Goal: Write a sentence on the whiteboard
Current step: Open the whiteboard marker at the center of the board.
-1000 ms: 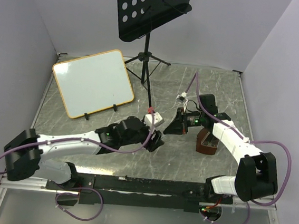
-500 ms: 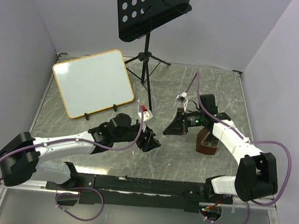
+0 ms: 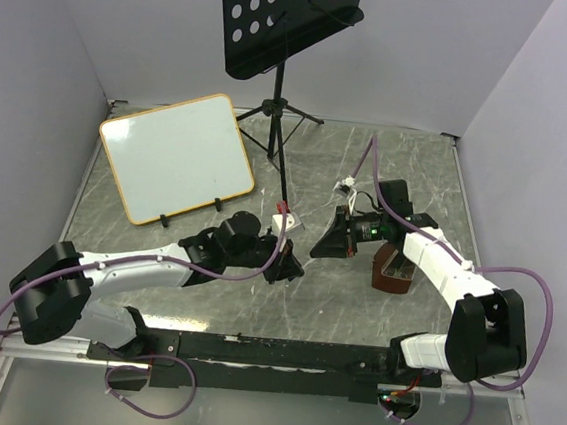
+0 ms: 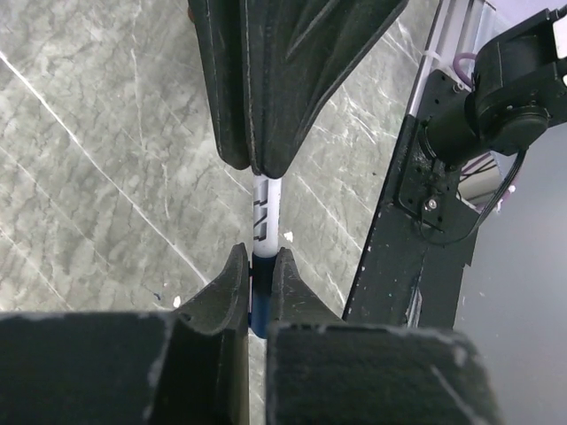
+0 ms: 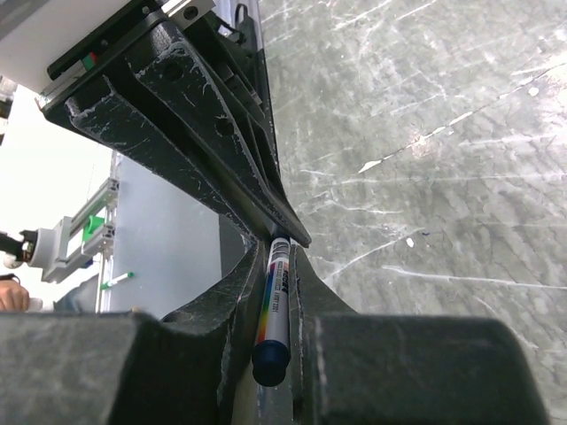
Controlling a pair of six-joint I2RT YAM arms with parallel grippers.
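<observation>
Whiteboard (image 3: 176, 157) stands blank at upper left, well apart from both arms. Left gripper (image 4: 260, 262) has barely moved, right gripper (image 5: 279, 266) stays put; each is clamped on a marker (image 4: 266, 208) mid-frame above the counter (image 3: 335, 303). Probably one shared marker, so uncapping looks unfinished and writing unstarted.

The whiteboard (image 3: 176, 158) stands left of the music stand (image 3: 298, 45) (both toward the rear).

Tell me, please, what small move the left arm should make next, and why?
Probably keep the left gripper in place, shut on the marker, while the right gripper opens; the board is blank and stands on the left arm's side.
</observation>
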